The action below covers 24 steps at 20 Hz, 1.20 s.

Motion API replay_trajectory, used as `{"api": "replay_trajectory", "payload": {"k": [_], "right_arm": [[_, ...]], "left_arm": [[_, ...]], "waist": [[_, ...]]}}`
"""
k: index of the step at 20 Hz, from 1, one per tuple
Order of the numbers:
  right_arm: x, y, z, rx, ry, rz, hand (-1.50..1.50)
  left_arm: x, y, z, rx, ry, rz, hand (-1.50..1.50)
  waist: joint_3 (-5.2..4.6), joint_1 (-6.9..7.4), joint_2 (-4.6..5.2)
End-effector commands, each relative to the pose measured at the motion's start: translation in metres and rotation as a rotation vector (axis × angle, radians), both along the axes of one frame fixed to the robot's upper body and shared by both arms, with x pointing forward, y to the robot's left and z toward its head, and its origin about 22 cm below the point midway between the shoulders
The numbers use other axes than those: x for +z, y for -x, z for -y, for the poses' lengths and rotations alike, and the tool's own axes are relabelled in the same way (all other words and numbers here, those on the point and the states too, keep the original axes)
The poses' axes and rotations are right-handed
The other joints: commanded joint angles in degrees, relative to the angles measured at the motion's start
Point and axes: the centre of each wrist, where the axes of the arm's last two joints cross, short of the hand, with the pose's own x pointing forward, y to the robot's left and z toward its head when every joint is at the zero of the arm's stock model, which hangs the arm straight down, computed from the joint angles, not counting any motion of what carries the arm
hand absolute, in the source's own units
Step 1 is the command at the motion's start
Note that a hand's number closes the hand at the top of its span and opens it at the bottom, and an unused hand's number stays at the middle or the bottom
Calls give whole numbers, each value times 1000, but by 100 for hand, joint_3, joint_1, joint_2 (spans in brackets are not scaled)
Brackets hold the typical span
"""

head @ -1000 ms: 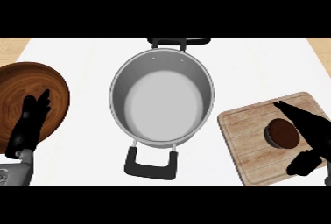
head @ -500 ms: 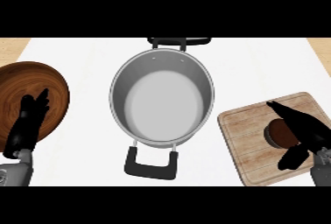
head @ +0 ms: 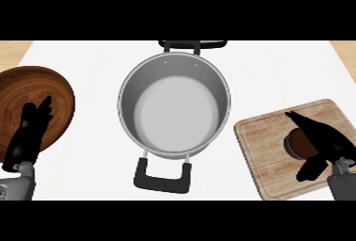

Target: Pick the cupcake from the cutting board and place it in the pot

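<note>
counter top: a plain white surface that fills nearly the whole view, smooth and matte, with no pattern or seams showing.
far corners: a light tan wood-toned strip shows past the white at the upper left, and a matching sliver at the upper right; whether it is floor or more counter, i cannot tell.
edges: the white surface slants inward toward the top on both sides.
light: even and soft from above, with only faint shadows on the white.
walls, windows, other furniture: out of sight from this steep downward angle.
</note>
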Motion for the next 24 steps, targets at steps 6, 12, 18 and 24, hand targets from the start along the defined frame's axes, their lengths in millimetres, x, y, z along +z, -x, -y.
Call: {"api": "replay_trajectory", "payload": {"k": [6,12,18,24], "right_arm": [[-17,-12,3,81,29,105,150],[-31,0,5,140,73,224,150],[26,1,1,90,94,347,150],[25,21,38,121,135,299,150]], "left_arm": [[14,3,-7,2,9,6,0],[-6,3,-9,9,5,-9,0],[-15,18,-10,0,-6,-10,0],[1,1,4,-6,-4,2,0]], "waist": [[4,34,2],[3,1,7],[-1,-14,-8],[1,-19,-1]]}}
